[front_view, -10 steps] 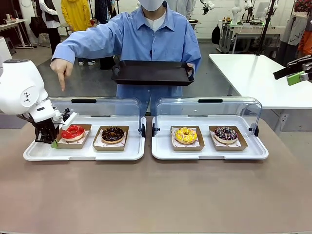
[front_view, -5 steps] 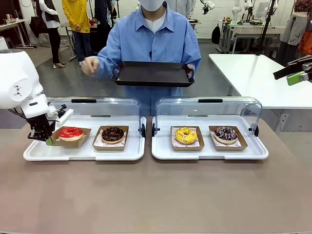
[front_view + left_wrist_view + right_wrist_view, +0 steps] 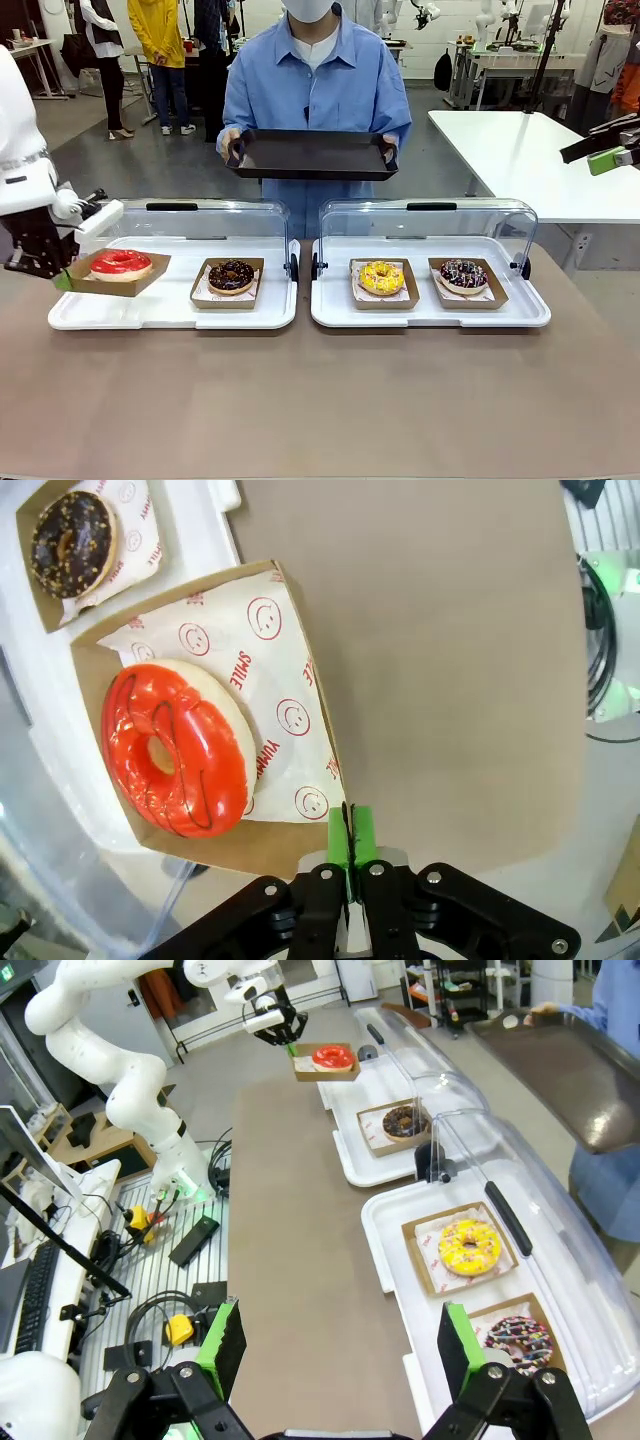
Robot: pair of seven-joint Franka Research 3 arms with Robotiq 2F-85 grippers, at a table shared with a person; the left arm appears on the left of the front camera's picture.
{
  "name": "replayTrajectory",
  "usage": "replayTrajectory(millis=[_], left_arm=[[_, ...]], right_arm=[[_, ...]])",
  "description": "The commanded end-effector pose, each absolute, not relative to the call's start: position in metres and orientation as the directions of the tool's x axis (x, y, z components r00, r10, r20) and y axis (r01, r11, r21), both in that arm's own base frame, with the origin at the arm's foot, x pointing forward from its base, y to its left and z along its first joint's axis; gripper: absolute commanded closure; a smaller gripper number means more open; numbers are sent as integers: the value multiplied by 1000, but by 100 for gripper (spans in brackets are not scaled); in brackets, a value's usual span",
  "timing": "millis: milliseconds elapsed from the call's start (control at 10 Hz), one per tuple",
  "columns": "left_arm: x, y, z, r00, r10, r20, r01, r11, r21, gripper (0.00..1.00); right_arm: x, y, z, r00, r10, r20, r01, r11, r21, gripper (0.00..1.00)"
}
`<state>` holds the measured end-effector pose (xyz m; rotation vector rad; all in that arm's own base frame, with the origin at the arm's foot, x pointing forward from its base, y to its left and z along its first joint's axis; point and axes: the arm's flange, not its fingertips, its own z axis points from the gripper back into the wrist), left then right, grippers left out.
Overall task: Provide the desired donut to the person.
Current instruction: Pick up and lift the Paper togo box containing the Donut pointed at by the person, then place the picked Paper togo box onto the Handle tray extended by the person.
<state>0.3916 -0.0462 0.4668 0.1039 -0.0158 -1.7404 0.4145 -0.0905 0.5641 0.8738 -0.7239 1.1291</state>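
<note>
Red donut (image 3: 120, 262) hangs lifted, cardboard tray (image 3: 128, 285) pinched in left jaws, right jaws open, serving tray (image 3: 310, 155) of the person (image 3: 315, 85) unfilled.

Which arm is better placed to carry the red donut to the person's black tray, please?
The left arm: its jaws are shut on the cardboard tray holding the red donut. The right arm sits far right, jaws open and empty.
</note>
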Motion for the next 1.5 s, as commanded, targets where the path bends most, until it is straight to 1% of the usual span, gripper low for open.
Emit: replayTrajectory(millis=[0,200,500,600,900,1000,1100,1400], left_arm=[[372,-52,494,-132,-987,-96,982,-143,120,100],[359,-59,527,-100,-988,-114,978,-119,173,100],[354,-67,572,-49,-993,-109,970,-73,232,100],[357,-69,579,-37,-993,-111,967,-64,246,100],[374,-65,586,-14,-998,-65,978,-27,205,100],[373,-62,581,-25,-997,-78,979,-40,198,100],[367,-64,584,-34,-997,-75,971,-51,234,100],[367,-64,584,-34,-997,-75,971,-51,234,100]], right_arm=[[414,-90,564,273,447,852,-960,178,215,0],[414,-90,564,273,447,852,-960,178,215,0],[414,-90,564,273,447,852,-960,178,215,0],[414,-90,564,273,447,852,-960,178,215,0],[414,-90,564,273,447,852,-960,178,215,0],[414,-90,564,273,447,852,-960,178,215,0],[414,-90,564,273,447,852,-960,178,215,0],[414,-90,564,273,447,852,-960,178,215,0]])
